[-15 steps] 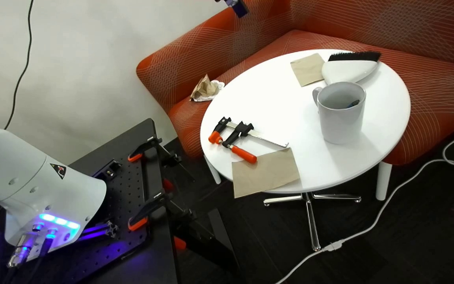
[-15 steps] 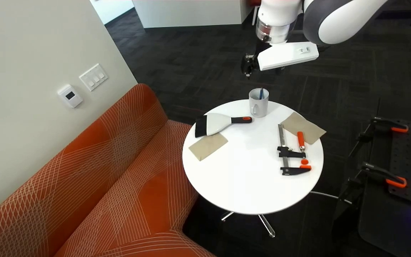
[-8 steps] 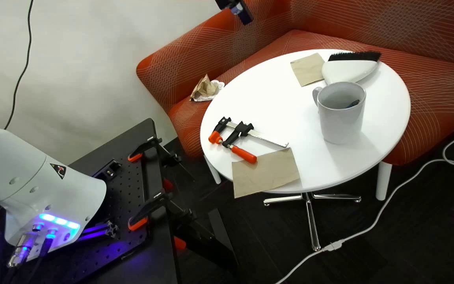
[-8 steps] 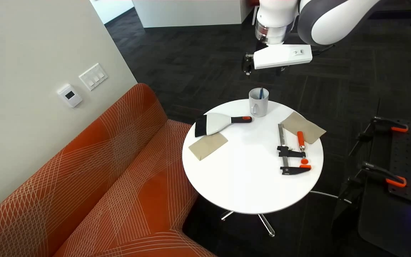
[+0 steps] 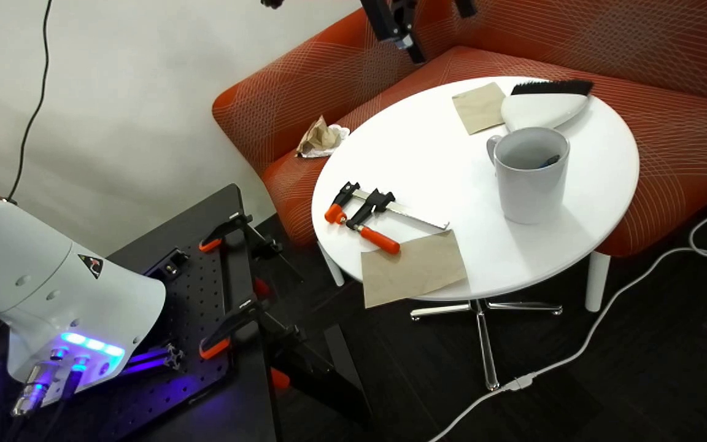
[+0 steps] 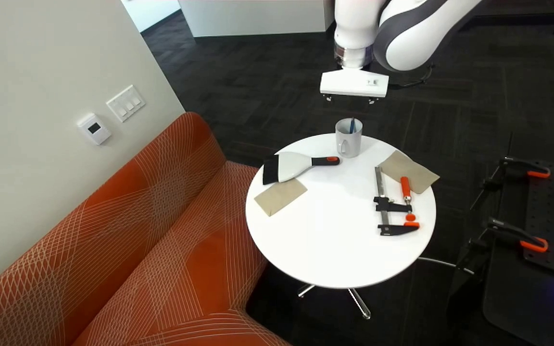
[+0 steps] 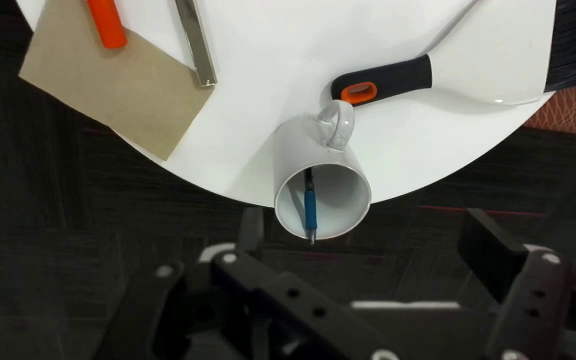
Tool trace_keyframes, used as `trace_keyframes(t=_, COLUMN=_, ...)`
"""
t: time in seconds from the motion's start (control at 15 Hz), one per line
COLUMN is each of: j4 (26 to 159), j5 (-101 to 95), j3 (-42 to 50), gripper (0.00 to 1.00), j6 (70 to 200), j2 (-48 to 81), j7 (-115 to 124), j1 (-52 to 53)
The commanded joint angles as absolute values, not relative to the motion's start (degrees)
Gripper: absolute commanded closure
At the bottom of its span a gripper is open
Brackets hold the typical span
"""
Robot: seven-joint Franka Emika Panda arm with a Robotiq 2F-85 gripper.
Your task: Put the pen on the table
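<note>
End effector (image 7: 366,231) at new angle vs. prev. frame — jaws wide, pen (image 7: 310,210) in mug (image 7: 295,145)

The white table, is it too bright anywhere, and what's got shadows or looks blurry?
In both exterior views, the table looks washed-out white in places; in the wrist view, the mug casts a soft shadow on it, the pen throws a thin one inside the mug, and the pincer looks dark and a bit blurry.
</note>
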State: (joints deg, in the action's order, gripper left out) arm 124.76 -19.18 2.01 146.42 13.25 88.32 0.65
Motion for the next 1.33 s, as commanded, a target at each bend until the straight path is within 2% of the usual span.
trace_keyframes(t=0.0, j4=120.13, j5=-18.07, j3=5.2, gripper=0.0, j6=146.41, j2=18.31, j7=95.1, j1=3.29)
trace_keyframes(t=0.53, j4=117.18, j5=-14.87, j3=7.03, gripper=0.0, j6=146.32, j2=23.72, j7=94.44, j1=4.11)
trace_keyframes(t=1.27, j4=117.78, j5=-15.96, j3=9.96, gripper=0.0, j6=146.74, j2=24.41, j7=92.93, j1=4.52)
